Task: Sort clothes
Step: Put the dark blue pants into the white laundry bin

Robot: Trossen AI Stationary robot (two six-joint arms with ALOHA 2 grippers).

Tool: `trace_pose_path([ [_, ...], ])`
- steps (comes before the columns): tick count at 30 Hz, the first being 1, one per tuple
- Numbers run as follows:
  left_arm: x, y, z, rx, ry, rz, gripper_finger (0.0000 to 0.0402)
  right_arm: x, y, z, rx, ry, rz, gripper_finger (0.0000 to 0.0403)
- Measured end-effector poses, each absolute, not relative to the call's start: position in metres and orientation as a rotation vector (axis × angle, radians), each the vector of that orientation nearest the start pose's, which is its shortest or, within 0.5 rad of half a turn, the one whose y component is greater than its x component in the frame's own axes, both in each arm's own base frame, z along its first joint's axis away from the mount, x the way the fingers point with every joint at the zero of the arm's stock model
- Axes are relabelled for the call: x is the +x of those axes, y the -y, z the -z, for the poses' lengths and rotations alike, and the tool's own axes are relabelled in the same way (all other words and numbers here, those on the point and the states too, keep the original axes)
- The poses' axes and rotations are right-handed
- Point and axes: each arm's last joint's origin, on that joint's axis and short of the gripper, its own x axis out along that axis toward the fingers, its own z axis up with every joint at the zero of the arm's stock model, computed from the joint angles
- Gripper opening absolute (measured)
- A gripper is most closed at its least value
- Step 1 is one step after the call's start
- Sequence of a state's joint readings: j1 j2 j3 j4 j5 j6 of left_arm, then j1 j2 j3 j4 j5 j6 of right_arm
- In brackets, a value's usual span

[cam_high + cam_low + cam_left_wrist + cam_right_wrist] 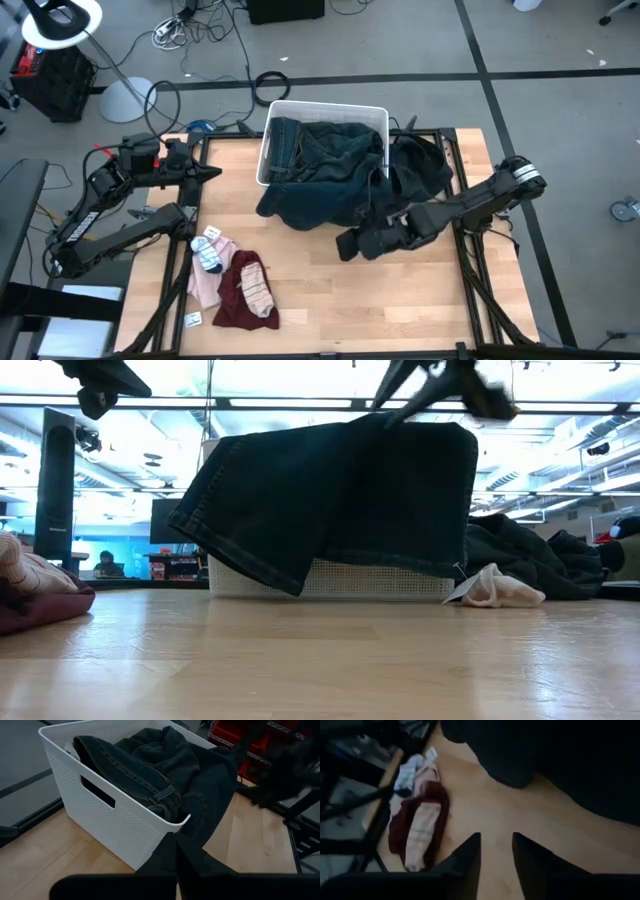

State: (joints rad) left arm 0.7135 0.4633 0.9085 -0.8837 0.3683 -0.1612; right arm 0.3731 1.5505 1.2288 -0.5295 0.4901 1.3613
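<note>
We cannot see inside the bin: the jeans fill it and spill over its wall, hiding whatever lies beneath. Past the right gripper, in its wrist view, a dark mass is cut off by the edges and too blurred to name. In the low view both arms are cropped by the upper edge. A black heap behind the right arm is partly covered by it. The pink cloth is cut off at the low view's side.
</note>
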Motion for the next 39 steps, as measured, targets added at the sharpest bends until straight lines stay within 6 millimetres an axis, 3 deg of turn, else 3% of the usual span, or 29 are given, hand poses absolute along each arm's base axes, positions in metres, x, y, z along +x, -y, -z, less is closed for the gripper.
trace_pose_path([
  [2,0.056,-0.035,-0.341,-0.385,-0.351,-0.37,0.0001,0.312,-0.104,-0.253,0.957,-0.483,0.573,0.0129],
  [6,0.056,-0.034,-0.341,-0.387,-0.35,-0.36,0.0001,0.313,-0.092,-0.223,1.031,-0.309,0.536,0.017],
  [10,0.056,-0.034,-0.341,-0.392,-0.349,-0.337,0.0001,0.307,-0.081,-0.197,1.012,-0.256,0.578,0.0201],
  [17,0.056,-0.034,-0.341,-0.397,-0.35,-0.334,0.0001,0.326,-0.073,-0.182,0.936,-0.173,0.542,0.0222],
  [24,0.056,-0.034,-0.341,-0.396,-0.35,-0.335,0.0001,0.36,-0.057,-0.17,0.839,-0.139,0.572,0.0201],
  [27,0.056,-0.034,-0.341,-0.396,-0.349,-0.334,0.0001,0.373,-0.057,-0.176,0.83,-0.139,0.482,0.015],
  [31,0.056,-0.034,-0.341,-0.396,-0.35,-0.335,0.0001,0.384,-0.063,-0.195,0.763,-0.128,0.394,0.003],
  [32,0.056,-0.034,-0.341,-0.397,-0.35,-0.334,0.0001,0.385,-0.065,-0.2,0.729,-0.128,0.382,0.0016],
  [39,0.056,-0.034,-0.341,-0.395,-0.348,-0.335,0.0001,0.394,-0.077,-0.251,0.604,-0.094,0.348,0.0005],
])
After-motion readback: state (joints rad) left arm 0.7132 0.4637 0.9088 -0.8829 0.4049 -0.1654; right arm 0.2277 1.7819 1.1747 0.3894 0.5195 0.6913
